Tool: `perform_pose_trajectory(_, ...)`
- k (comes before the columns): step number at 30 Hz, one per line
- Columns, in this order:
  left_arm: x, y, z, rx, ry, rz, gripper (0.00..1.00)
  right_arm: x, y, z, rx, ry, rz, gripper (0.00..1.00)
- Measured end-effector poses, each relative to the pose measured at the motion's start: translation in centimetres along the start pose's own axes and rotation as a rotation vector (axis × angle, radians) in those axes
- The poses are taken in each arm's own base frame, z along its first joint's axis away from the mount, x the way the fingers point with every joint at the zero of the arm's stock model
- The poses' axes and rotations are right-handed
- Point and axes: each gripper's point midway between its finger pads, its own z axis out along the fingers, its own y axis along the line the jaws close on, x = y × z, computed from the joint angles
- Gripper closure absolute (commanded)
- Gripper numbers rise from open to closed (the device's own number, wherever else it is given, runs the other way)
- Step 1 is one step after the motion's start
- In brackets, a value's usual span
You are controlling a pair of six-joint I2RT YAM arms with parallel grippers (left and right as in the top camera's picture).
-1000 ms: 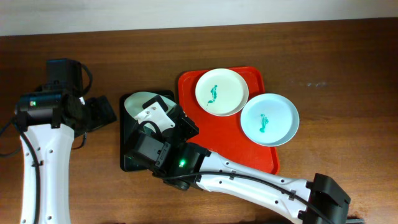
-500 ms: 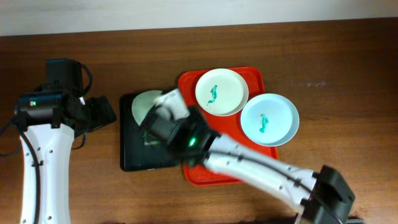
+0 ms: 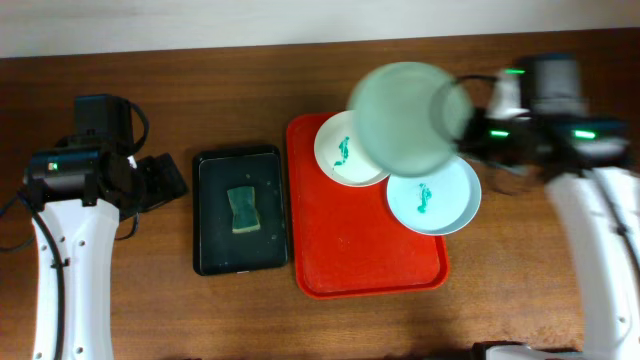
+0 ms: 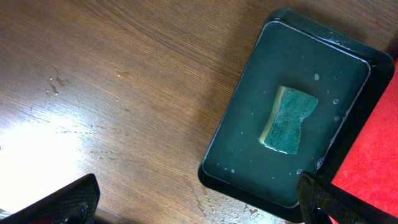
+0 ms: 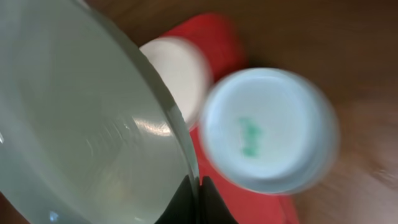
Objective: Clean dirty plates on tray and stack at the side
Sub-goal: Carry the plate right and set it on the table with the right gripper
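Holds mint plate [image 3: 405, 118] by its rim in clamped right gripper [image 5: 196, 196], raised over tray's [image 3: 340, 240] far end near table's far edge. Shows white plate [image 3: 345, 150] and blue plate [image 3: 432, 195], both teal-smeared, on tray, blue overhanging right rim. Hangs left gripper [image 3: 165, 182], fingers spread and empty, near left edge beside black tray [image 3: 215, 250] with sponge [image 3: 242, 210].

Red tray [image 3: 350, 250] carrying a white plate [image 3: 338, 152] at its 12 o'clock edge and a pale mint-blue plate [image 3: 433, 197] at 2 o'clock, overhanging the rim; each bears a teal centre smear. A third plate [image 3: 405, 118], mint, smear-free and motion-blurred, is held aloft by its rim in the right gripper [image 5: 198, 186], overlapping both from 12 o'clock in the overhead view.
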Motion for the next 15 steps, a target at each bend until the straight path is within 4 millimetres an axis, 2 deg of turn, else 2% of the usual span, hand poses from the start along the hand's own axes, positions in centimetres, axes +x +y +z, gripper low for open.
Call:
perform_pose_trajectory(4,0.0,0.0,0.0,0.000,0.000,0.000,0.01,-3.0,-10.9,-1.8,0.164,-0.065,0.286,0.96)
perform_pose_trajectory(6,0.0,0.0,0.0,0.000,0.000,0.000,0.01,-3.2,-15.8,-1.9,0.234,-0.065,0.414,0.96)
perform_pose_trajectory(8,0.0,0.0,0.0,0.000,0.000,0.000,0.01,-2.4,-20.9,-1.1,0.303,-0.029,0.537,0.96)
perform_pose_trajectory(11,0.0,0.0,0.0,0.000,0.000,0.000,0.01,-1.3,-24.9,0.7,0.341,0.028,0.620,0.96)
perform_pose_trajectory(12,0.0,0.0,0.0,0.000,0.000,0.000,0.01,-0.6,-26.6,1.8,0.354,0.064,0.653,0.96)
perform_pose_trajectory(15,0.0,0.0,0.0,0.000,0.000,0.000,0.01,1.2,-28.2,4.2,0.366,0.141,0.674,0.96)
